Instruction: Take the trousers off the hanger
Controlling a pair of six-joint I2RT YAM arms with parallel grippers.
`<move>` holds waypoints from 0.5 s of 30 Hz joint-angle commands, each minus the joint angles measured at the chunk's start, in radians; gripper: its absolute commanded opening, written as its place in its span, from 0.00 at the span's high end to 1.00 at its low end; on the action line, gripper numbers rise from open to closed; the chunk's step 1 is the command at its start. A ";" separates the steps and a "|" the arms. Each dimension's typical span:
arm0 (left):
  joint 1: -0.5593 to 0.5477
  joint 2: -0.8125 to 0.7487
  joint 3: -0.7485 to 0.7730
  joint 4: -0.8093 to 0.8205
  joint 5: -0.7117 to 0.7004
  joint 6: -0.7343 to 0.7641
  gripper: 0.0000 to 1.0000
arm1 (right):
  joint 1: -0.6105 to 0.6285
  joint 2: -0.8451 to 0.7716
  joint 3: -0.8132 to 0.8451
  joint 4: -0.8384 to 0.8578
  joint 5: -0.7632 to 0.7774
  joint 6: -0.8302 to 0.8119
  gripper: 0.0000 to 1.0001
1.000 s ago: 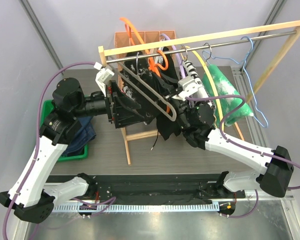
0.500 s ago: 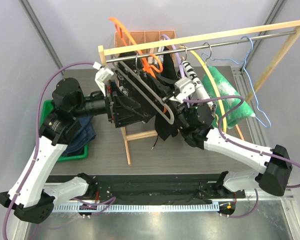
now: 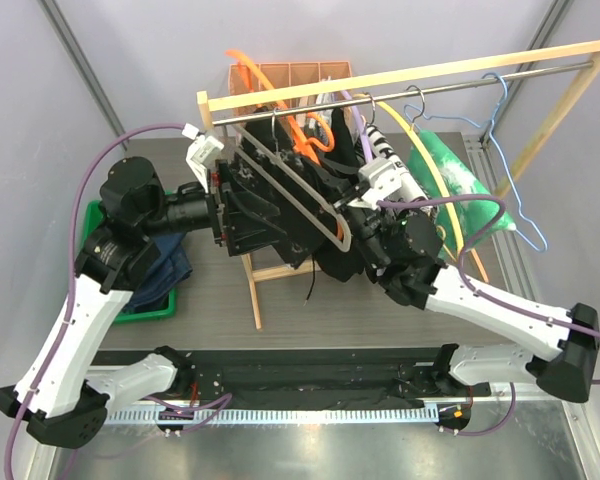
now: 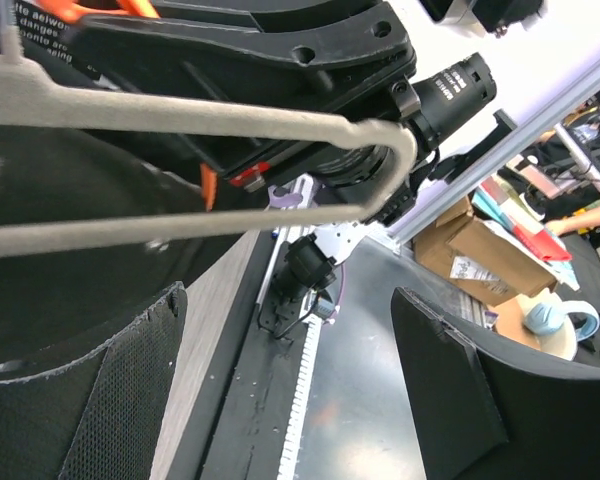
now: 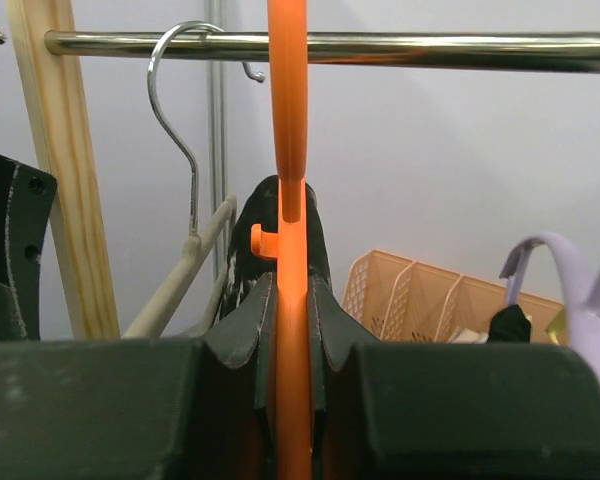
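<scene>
An orange hanger [image 5: 288, 150] is held up in front of the metal rail [image 5: 380, 45], and my right gripper [image 5: 292, 330] is shut on its stem. Black cloth with white speckles [image 5: 238, 272] shows just behind the fingers. In the top view this gripper [image 3: 338, 170] sits under the rail among dark cloth [image 3: 330, 255] draped from the hangers. My left gripper [image 4: 290, 400] is open with nothing between its fingers, just below a beige hanger [image 4: 180, 120], with black cloth [image 4: 50, 230] beside it. The navy trousers [image 3: 170, 272] lie in a green bin [image 3: 95, 215] at the left.
A wooden rack [image 3: 400, 75] spans the table, with one leg [image 3: 252, 290] at the front. On the rail hang purple [image 5: 570, 270], yellow [image 3: 420, 140] and blue wire [image 3: 510, 200] hangers. A green cloth [image 3: 450, 190] lies right. An orange basket [image 3: 290, 75] stands behind.
My right arm has shifted slightly with the orange hanger, whose top has swung. The dark cloth and beige hanger have shifted with it. The left arm has barely moved.
</scene>
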 commanded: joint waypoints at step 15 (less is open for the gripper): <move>0.003 -0.176 -0.086 0.205 -0.090 -0.481 0.18 | 0.012 -0.199 0.574 -1.126 0.237 0.493 0.99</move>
